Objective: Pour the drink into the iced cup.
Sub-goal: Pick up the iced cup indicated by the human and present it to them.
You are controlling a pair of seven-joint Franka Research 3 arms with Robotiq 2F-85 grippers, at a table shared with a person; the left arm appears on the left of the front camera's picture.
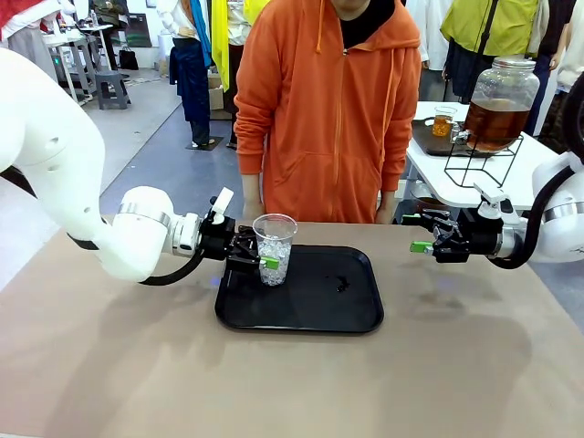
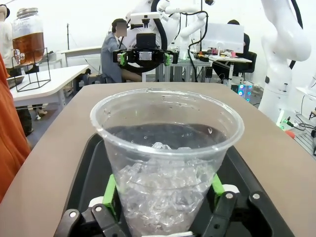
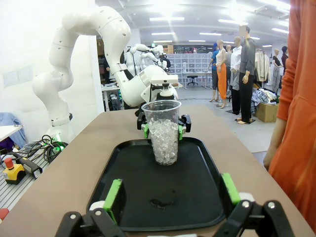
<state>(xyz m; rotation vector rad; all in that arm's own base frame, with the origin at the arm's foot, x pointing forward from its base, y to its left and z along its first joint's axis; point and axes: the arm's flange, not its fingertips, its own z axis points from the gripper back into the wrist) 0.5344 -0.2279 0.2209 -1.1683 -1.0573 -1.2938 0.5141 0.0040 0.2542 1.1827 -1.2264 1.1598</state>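
Tabletop (image 1: 274, 383) in tan spans the front view, with a person in an orange hoodie (image 1: 328, 109) at its far edge. A black tray (image 1: 310, 310) lies near its middle. The drink (image 1: 495, 121) sits in a glass jar (image 1: 504, 80) on a white side table (image 1: 438, 178) beyond the far right corner. The iced cup (image 1: 274, 245) stands upright at the tray's far left corner, pinched between the left gripper's (image 1: 270, 260) green pads. The right gripper (image 1: 416, 232) hovers off the tray's right edge, fingers spread.

Tan table (image 1: 109, 365), black tray (image 1: 301, 308) lying near its middle
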